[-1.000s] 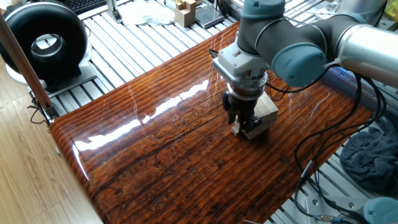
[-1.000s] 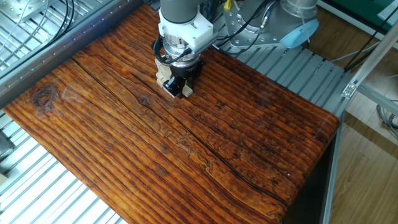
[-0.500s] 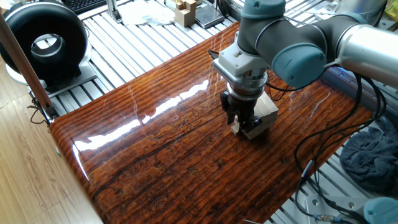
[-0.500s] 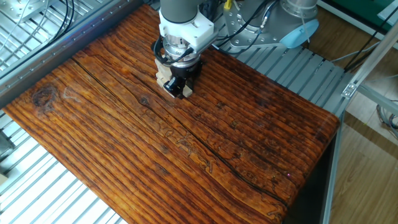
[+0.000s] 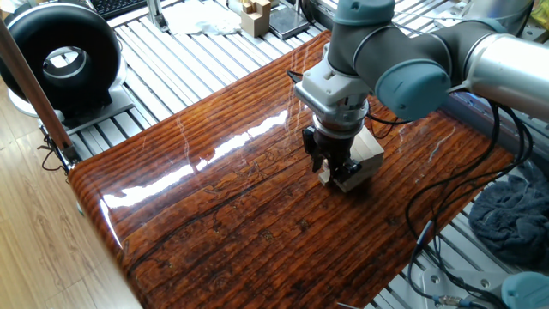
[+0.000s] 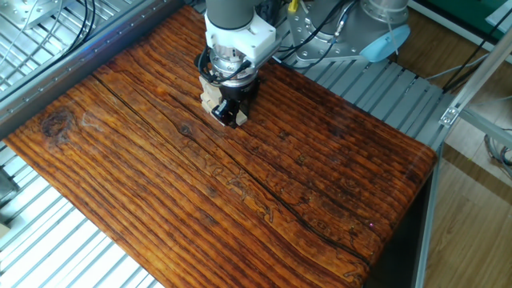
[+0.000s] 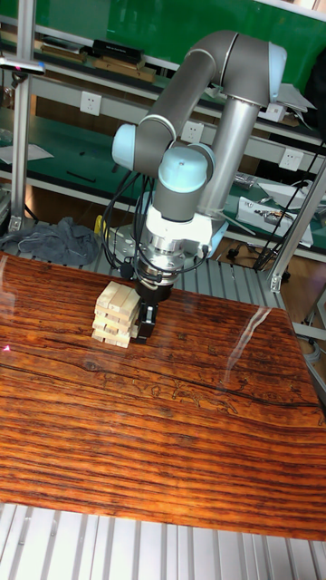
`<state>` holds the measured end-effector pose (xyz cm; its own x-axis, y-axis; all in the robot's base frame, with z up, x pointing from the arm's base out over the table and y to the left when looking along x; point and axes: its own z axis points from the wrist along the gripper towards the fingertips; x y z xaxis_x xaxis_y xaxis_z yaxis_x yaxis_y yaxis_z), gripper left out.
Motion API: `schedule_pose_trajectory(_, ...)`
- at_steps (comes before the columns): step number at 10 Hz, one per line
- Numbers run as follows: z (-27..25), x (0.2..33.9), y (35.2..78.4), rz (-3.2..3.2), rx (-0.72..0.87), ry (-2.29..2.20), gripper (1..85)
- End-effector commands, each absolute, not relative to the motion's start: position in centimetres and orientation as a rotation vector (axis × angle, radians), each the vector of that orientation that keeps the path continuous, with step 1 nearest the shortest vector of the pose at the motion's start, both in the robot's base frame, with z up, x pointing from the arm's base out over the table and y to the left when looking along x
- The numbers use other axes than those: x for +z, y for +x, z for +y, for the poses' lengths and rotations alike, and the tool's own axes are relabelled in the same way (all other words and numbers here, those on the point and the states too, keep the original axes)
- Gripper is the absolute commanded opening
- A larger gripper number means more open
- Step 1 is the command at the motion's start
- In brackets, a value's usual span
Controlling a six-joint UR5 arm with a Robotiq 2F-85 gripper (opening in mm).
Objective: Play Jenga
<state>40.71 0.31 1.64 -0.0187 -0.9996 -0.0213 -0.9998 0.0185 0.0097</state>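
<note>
Gripper low against the side of the Jenga tower, working at a block.

Pointing straight down from the arm, the gripper has its dark fingers beside the small tower's lower layers, touching or very nearly so; whether the jaws are closed on a block or only pressed against one I cannot tell, since the wrist hides the tips in both fixed side views. The tower stands on the dark, glossy wooden table, towards the edge nearest the arm's base, several crosswise layers high, with the layers slightly out of line. This looks like the extraction step: drawing one block out. The next move calls for a slow, straight pull or push along the block's length, level with the table, so that the layers above do not twist or topple.
</note>
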Motion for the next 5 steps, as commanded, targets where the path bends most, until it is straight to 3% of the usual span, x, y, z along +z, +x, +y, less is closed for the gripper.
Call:
schedule_pose_trajectory(1, -0.3, 1.74, 41.13, 2.261, -0.004, -2.174, 45.3)
schedule_pose_trajectory(5, 0.42, 1.75, 40.93, 2.258, 0.036, -2.158, 46.7)
